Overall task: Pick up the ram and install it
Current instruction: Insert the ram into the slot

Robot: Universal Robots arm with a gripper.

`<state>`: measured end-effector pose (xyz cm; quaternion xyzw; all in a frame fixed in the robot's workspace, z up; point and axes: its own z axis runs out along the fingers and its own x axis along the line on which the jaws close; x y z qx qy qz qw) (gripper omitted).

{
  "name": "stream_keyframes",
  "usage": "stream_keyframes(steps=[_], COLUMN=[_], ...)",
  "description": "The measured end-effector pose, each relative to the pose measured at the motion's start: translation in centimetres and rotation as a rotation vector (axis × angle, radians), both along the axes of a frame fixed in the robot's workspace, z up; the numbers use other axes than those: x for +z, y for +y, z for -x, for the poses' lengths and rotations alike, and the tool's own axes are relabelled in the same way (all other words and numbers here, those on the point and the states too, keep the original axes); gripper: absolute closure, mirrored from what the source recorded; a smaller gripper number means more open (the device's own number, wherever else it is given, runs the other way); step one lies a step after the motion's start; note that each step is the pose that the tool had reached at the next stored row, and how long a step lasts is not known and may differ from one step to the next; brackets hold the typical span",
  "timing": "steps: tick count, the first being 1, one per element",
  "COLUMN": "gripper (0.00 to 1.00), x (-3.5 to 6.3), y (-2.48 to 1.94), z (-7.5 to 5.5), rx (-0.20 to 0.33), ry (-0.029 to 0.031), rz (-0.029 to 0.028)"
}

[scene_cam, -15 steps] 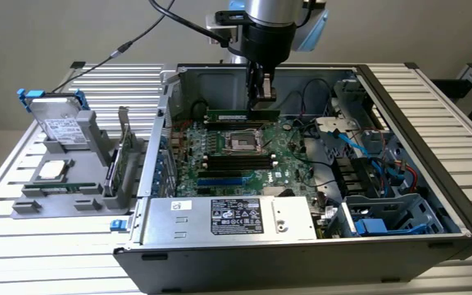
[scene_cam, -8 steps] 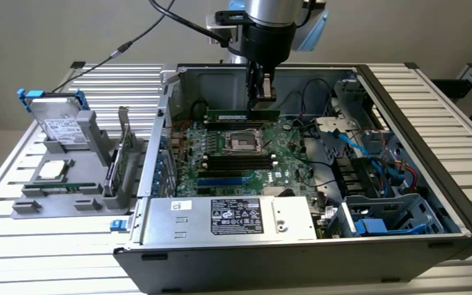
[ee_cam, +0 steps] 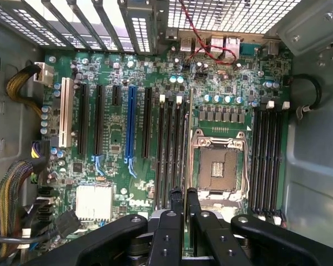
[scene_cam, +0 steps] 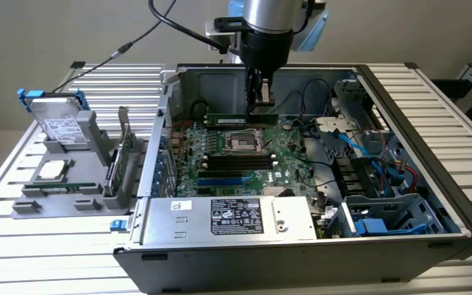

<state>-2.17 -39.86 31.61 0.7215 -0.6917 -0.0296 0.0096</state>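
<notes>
The gripper (scene_cam: 259, 106) has its 2 fingers (ee_cam: 176, 206) pinched on the ram (scene_cam: 229, 118). The ram is a green stick held level over the motherboard (scene_cam: 289, 169), near the back wall of the computer case (scene_cam: 302, 264). The fingers hide its middle. In the wrist view it is edge-on and hard to make out. The black memory slots (ee_cam: 172, 149) lie bare. The back wall stands close behind, and cables (scene_cam: 355, 150) crowd the exterior view's right.

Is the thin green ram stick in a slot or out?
Out: the ram stick hangs clamped in the jaws above the green motherboard.
</notes>
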Motion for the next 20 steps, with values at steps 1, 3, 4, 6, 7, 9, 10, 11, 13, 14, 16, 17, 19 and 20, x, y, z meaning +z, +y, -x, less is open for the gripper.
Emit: stream_keyframes(steps=[1, 3, 4, 6, 7, 9, 10, 11, 13, 14, 16, 17, 19, 20], gripper=[0.87, 0.87, 0.87, 0.87, 0.87, 0.87, 0.87, 0.87, 0.87, 0.87, 0.87, 0.87, 0.87, 0.87], x=[-0.17, -0.54, -0.73, -1.08, -1.27, -1.63, -1.81, -2.0, -2.35, -2.53, -2.91, -3.09, -3.45, -3.63], y=[0.0, 0.0, 0.0, 0.0, 0.0, 0.0, 0.0, 0.0, -0.01, -0.01, -0.01, -0.01, -0.02, -0.04], z=[0.0, 0.0, 0.0, 0.0, 0.0, 0.0, 0.0, 0.0, 0.0, 0.0, 0.1, 0.1, 0.1, 0.1], rx=[0.0, 0.001, 0.002, 0.002, 0.003, 0.003, 0.004, 0.004, 0.005, 0.006, 0.006, 0.006, 0.009, 0.011], ry=[0.0, 0.0, 0.0, 0.0, 0.0, 0.0, 0.0001, 0.0, 0.0001, 0.0, 0.0, 0.0, 0.0001, 0.0001], rz=[0.0, 0.0, 0.0, 0.0, 0.0, 0.0001, 0.0001, 0.0, 0.0001, 0.0001, 0.0, 0.0, 0.0002, 0.0007])
